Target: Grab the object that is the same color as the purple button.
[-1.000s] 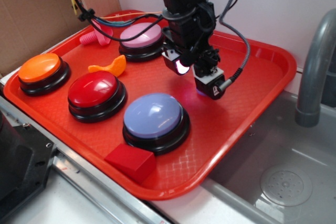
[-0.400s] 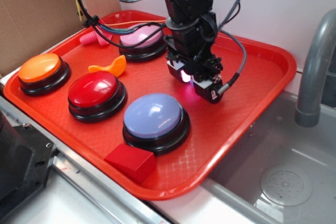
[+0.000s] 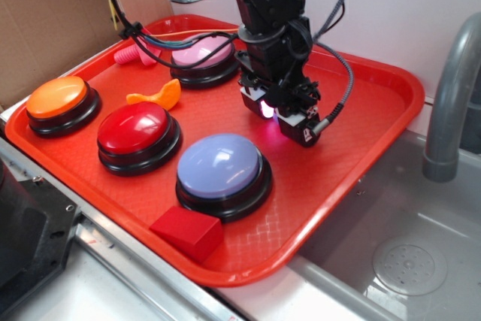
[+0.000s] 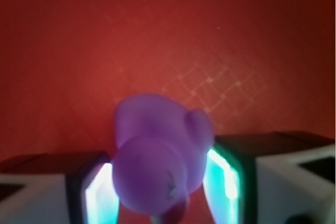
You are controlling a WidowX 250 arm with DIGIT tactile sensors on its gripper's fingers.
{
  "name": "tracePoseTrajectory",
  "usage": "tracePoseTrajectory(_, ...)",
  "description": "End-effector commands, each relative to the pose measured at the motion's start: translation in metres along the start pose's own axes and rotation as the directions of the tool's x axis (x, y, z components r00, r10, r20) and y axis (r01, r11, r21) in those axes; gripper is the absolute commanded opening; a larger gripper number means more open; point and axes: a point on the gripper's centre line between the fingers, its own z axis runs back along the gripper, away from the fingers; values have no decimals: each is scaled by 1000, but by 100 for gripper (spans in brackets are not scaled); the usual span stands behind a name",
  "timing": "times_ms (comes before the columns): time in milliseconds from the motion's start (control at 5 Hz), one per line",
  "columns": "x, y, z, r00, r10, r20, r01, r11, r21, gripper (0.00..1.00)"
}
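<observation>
The gripper (image 4: pixel 160 192) has dropped onto the tray (image 3: pixel 376 110) beside the purple button (image 3: pixel 222 166); its fingers (image 4: pixel 97 192) now pinch the duck (image 4: pixel 157 156); lifting should come next.

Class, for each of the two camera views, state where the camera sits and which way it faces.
Exterior: off the tray's front corner, raised, looking down across the buttons at the arm and end effector.
Wrist: on the end effector, looking down between its fingers at the purple duck.
Shared: the red tray and the end effector.
</observation>
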Motion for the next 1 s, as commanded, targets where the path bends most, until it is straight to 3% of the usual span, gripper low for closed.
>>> tracePoseTrajectory(0,2,32,70,997,59,56,-63,995,83,6)
tracePoseTrajectory(200,-12,60,108,995,62,77,-71,990,123,5)
tracePoseTrajectory(400,-34,90,126,997,40,73,-47,994,98,6)
tracePoseTrajectory(600,-51,111,135,994,104,20,-106,989,102,8)
tracePoseTrajectory(800,-48,113,133,987,156,31,-159,978,137,1)
